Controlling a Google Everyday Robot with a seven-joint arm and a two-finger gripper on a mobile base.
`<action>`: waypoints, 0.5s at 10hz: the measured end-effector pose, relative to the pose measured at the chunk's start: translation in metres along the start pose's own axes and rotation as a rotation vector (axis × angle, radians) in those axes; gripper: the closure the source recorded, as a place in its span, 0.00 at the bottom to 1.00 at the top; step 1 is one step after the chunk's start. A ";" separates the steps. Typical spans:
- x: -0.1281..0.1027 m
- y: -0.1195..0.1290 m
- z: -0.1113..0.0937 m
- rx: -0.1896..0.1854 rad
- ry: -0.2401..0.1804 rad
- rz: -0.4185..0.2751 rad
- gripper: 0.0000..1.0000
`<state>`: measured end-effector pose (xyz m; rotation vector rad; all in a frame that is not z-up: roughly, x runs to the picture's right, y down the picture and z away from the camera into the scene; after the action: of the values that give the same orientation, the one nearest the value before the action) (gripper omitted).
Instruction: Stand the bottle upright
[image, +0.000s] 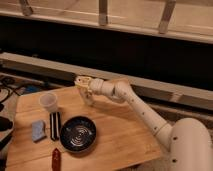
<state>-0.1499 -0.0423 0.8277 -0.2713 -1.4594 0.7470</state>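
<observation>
- Bottle (89, 96) looks light and slippery, I think; its middle seems best to hold.
- My pincer (83, 83) is at its top; wide or narrow, I cannot tell.

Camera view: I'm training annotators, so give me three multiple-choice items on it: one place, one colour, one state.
1. Where is the gripper? A over the bowl; B by the bottle, near the table's far edge; C beside the red object.
2. The sponge's colour? A blue; B yellow; C green.
3. How is the cup? A on its side; B upside down; C upright.
Answers: B, it sits right of the cup, at the bottle; A, the pad looks pale blue; C, its open rim faces up.
</observation>
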 end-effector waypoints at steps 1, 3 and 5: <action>0.000 0.000 0.000 0.000 0.000 0.000 0.71; 0.000 0.000 0.000 0.000 0.000 0.001 0.50; 0.000 0.000 0.000 -0.001 0.000 0.001 0.31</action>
<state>-0.1502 -0.0420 0.8275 -0.2726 -1.4595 0.7475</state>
